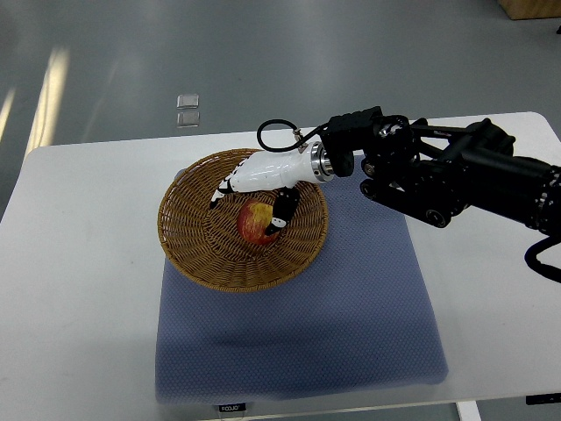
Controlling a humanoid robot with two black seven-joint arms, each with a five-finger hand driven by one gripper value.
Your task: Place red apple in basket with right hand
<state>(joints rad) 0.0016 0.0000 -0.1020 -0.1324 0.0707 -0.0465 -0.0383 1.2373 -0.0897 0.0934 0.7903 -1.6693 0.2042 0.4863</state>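
Where the fingertips [277, 219] of the right hand [263, 175] reach down, one dark-tipped digit touches or nearly touches the right flank of the red apple [255, 222], while others splay left over the weave; the fingers look spread and loosened, not clenched round the fruit, though whether any contact remains cannot be told. Item, apple: lying inside the basket [188, 237], slightly right of its centre, on the woven floor. Task status, by judgement: placement appears done; remaining, lifting the hand clear without nudging the fruit. Item, basket: shallow, round, wicker, resting on the far left part of a blue-grey mat [351, 316]. Item, mat: spread on a white table [79, 289]. Obstructions: only the basket's low rim and a black cable loop [276, 130] at the wrist. Left arm: absent from view.
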